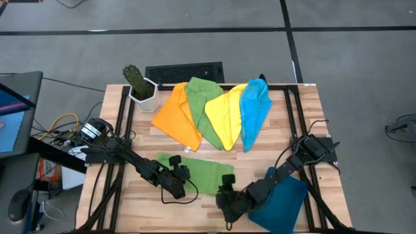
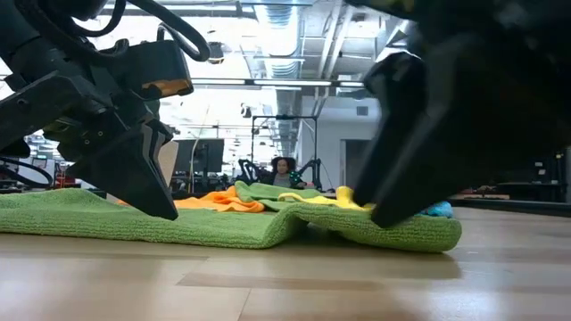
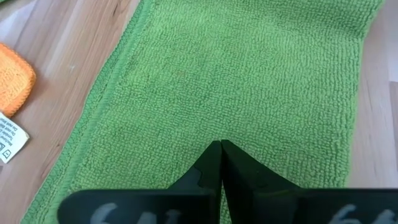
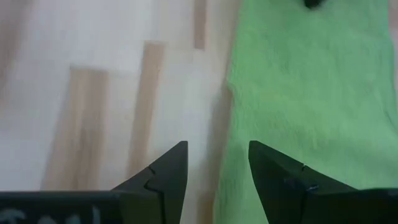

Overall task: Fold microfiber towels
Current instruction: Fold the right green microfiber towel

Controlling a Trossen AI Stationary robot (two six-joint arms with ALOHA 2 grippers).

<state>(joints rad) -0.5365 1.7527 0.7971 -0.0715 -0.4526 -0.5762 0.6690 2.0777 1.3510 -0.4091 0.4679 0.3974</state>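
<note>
A green microfiber towel (image 1: 195,170) lies folded into a long strip on the wooden table (image 1: 260,162), near the front edge. My left gripper (image 3: 221,146) is shut, with its tips on the towel's left part (image 1: 182,187). My right gripper (image 4: 216,155) is open at the towel's right end (image 1: 223,193). One of its fingers stands over the green cloth and the other over bare wood. An orange (image 1: 177,117), a second green (image 1: 203,107), a yellow (image 1: 227,114) and a blue towel (image 1: 255,110) lie fanned out at the back. My left gripper presses its shut fingertips (image 3: 219,155) down on the top face of the green strip (image 3: 249,93), slanting down from the table's left. The towel lies flat on the table under them (image 2: 165,214). I cannot tell whether my right gripper touches the towel's edge (image 4: 233,124).
A dark teal tray (image 1: 286,201) lies at the near right corner under my right arm. A potted cactus (image 1: 140,88) stands at the far left, with a black grille (image 1: 185,71) beyond the table's far edge. Bare wood shows between the strip and the fanned towels.
</note>
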